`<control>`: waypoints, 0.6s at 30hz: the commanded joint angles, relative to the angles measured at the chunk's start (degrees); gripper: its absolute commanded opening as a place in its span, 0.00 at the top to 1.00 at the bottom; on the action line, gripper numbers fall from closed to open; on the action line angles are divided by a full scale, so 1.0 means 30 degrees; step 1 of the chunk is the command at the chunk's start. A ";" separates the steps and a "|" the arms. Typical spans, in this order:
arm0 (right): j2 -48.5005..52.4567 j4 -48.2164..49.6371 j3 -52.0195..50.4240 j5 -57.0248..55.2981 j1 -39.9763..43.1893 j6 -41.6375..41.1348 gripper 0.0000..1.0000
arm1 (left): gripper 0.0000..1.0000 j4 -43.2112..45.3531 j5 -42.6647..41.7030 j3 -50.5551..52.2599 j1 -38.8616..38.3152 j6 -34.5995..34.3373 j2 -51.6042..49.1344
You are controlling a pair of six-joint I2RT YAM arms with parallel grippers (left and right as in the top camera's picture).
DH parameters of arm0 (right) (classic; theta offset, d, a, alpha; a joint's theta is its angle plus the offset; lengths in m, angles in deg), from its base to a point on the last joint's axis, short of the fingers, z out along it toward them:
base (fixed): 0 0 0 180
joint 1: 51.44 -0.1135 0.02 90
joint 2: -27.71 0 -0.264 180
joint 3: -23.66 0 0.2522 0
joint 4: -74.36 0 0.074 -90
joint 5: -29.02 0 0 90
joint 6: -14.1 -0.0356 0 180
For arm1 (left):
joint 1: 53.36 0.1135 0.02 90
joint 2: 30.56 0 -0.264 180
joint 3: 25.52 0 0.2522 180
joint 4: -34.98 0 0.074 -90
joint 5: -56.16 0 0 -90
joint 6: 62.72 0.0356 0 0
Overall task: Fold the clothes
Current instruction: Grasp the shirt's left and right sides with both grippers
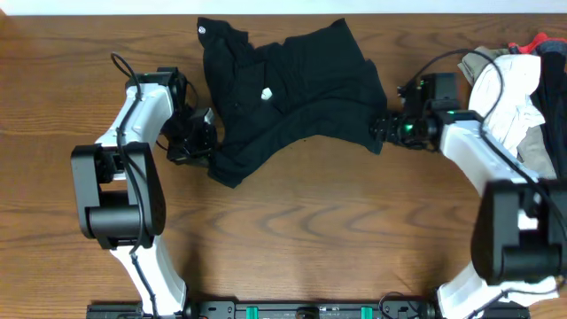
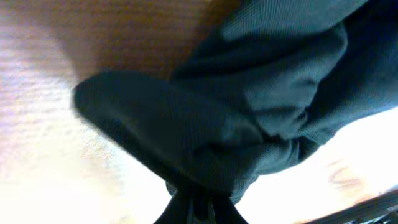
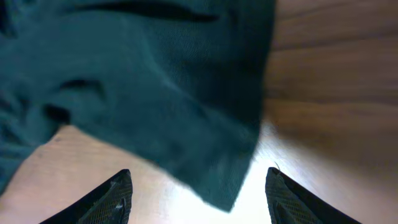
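Note:
The clothes (image 1: 292, 89), a black short-sleeved shirt, lie crumpled across the middle of the wooden table, with a small white mark showing on the chest. My left gripper (image 1: 205, 142) is shut on the shirt's left lower edge; in the left wrist view the bunched fabric (image 2: 205, 143) is pinched where the jaws meet at the bottom. My right gripper (image 1: 383, 129) is at the shirt's right edge and stands open. In the right wrist view a corner of the shirt (image 3: 211, 180) points down between the two spread fingers (image 3: 115, 198) without touching them.
A heap of other garments (image 1: 518, 89), white, beige and a bit of red, lies at the far right beside the right arm. Bare wooden table (image 1: 301, 221) stretches in front of the shirt.

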 commanded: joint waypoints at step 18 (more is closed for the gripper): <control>0.3177 0.0109 -0.0058 -0.0627 -0.1100 -0.3147 0.99 | 0.94 -0.1268 0.0692 -0.0146 0.0743 -0.0182 0.5173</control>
